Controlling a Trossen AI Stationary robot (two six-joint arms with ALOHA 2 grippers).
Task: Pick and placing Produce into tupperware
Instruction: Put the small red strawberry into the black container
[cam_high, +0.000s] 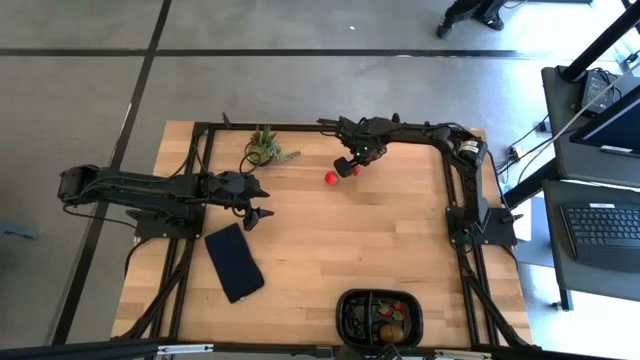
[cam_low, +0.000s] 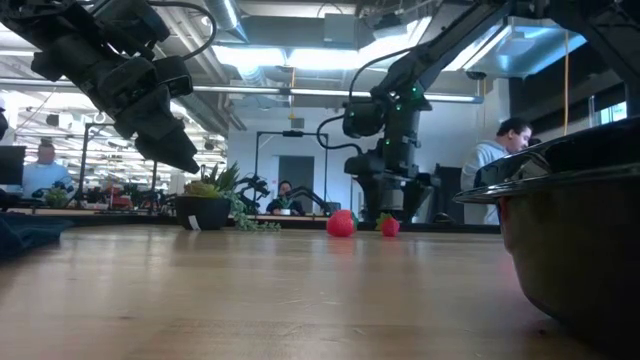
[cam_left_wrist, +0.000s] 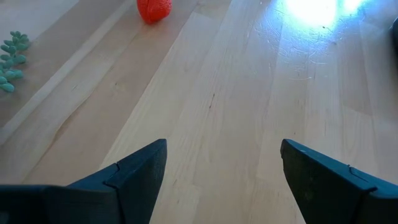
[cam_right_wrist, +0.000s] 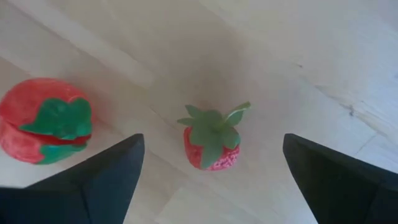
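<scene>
Two red strawberries lie on the wooden table far of its middle: a small one (cam_right_wrist: 211, 146) with green leaves up and a bigger one (cam_right_wrist: 46, 118) beside it. My right gripper (cam_right_wrist: 212, 142) points down over the small strawberry (cam_high: 353, 170), open, one finger on either side and apart from it. In the low view it (cam_low: 395, 208) hangs just above that berry (cam_low: 390, 226). My left gripper (cam_high: 255, 210) waits open above the table's left half, nothing between its fingers (cam_left_wrist: 143, 165). The black tupperware (cam_high: 345, 318) at the near edge holds some produce.
A spiky green potted plant (cam_high: 268, 148) stands at the far edge, left of the strawberries. A flat dark navy slab (cam_high: 234, 262) lies near my left gripper. Bare wood stretches between the strawberries and the tupperware (cam_low: 580, 230). People sit in the room beyond.
</scene>
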